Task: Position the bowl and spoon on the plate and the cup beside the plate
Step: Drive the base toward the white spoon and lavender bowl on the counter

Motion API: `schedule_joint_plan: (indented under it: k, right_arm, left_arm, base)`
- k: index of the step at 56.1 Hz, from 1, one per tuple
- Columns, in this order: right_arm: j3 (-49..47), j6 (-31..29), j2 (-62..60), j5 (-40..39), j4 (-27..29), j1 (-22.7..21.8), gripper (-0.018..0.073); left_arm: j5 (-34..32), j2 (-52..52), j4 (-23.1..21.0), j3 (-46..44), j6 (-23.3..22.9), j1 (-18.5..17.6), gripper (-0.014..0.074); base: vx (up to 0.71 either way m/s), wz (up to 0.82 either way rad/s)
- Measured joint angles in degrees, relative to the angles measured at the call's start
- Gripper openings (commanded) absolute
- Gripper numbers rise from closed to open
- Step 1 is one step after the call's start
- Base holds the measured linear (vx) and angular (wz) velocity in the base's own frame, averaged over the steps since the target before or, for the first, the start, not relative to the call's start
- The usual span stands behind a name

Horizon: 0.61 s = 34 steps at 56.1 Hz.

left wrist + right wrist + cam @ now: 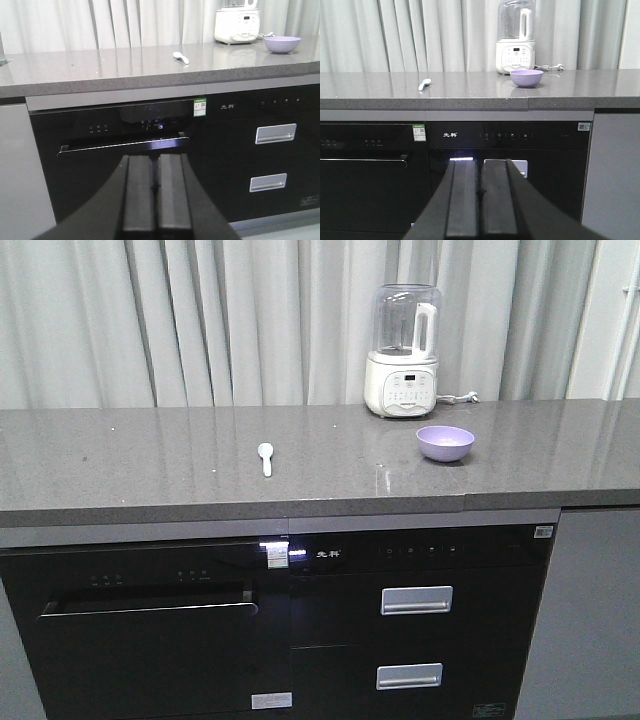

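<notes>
Exterior front-facing view has the lavender bowl (445, 443) sitting on the grey counter (140, 465) just in front of a white blender-type appliance (401, 350). The little white spoon (265, 458) lies well off to the left of it, handle toward the camera. No plate or cup in any of the three views, so I'd say nothing is arranged yet. Both wrist cams look across at the counter from a little above its top, back from the black cabinet fronts (530, 165). The left gripper (156, 162) and right gripper (480, 167) each have their fingers pressed together with nothing between them. What I'd worry about: dipping too soon on the way in, an arm could clip the counter lip. The spoon is flat on a glossy top, so a pinch might just skate it away. The bowl is smooth-walled and close to the appliance and its cord (460, 398), so a sloppy reach could bump those or squirt the bowl out. Can't tell if the scoop faces up. The counter ends are cut off too, so the plate and cup may be out there.
</notes>
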Motion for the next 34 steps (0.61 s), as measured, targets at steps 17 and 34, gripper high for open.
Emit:
schedule_joint_plan:
  k: [17,34]
  right_arm:
    - [0.00,0.00,0.00,0.00,0.00,0.00,-0.0009]
    - [0.00,0.00,0.00,0.00,0.00,0.06,-0.0009]
  left_arm:
    - [0.00,0.00,0.00,0.00,0.00,0.00,-0.0003]
    - [0.00,0.00,0.00,0.00,0.00,0.00,-0.0003]
  base:
    - [0.00,0.00]
    - [0.03,-0.12]
